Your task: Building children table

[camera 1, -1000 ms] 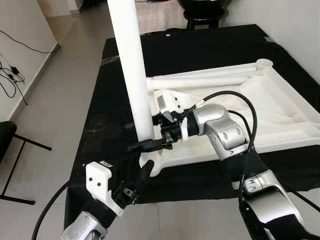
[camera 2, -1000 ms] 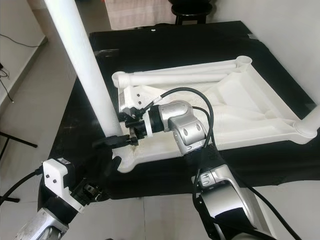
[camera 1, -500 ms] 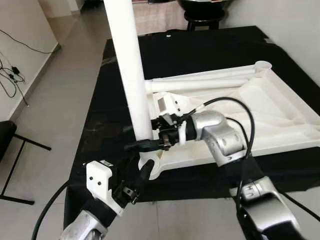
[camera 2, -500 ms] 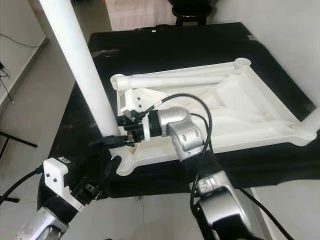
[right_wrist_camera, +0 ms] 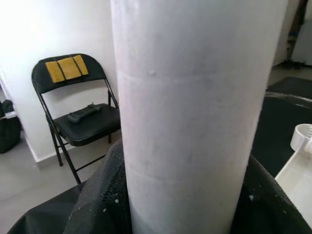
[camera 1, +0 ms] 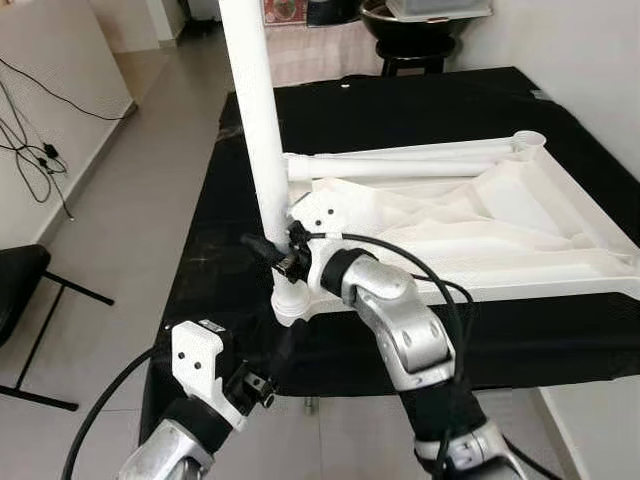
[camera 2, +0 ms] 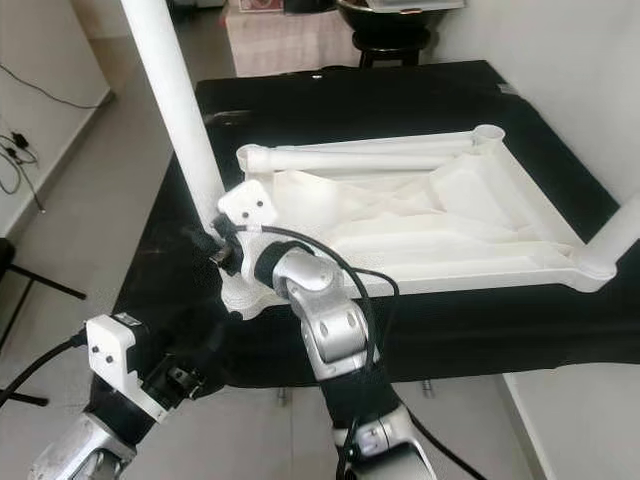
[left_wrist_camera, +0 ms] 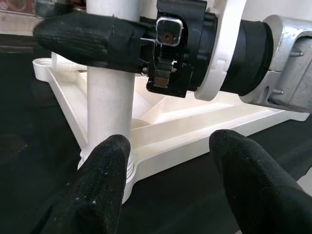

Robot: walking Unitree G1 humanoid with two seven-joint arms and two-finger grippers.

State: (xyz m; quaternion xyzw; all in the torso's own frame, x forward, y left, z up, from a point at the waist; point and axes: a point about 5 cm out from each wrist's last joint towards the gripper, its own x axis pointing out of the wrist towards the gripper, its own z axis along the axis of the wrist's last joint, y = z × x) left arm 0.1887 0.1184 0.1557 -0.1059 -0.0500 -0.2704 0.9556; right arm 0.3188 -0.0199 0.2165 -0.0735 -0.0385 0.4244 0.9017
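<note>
A white table leg [camera 1: 254, 120] stands upright in the near left corner socket [camera 1: 290, 303] of the upside-down white table top [camera 1: 520, 225]. My right gripper [camera 1: 266, 246] is shut on the leg just above the socket. In the right wrist view its black fingers [right_wrist_camera: 100, 195] hug the leg [right_wrist_camera: 195, 122] on both sides. My left gripper [left_wrist_camera: 170, 145] is open, low in front of the socket, touching nothing. A second leg [camera 1: 400, 160] lies along the top's far edge. Another leg [camera 2: 622, 232] stands at the near right corner.
The table top lies on a black cloth [camera 1: 400, 95] over a low platform. A black folding chair [camera 1: 20, 285] and floor cables [camera 1: 30, 150] are at the left. A dark stool [camera 1: 410, 45] stands behind the platform.
The camera has shifted. My right arm has swung from the right of the leg round to its near side, still gripping it. The leg now stands straighter. The left gripper stays low.
</note>
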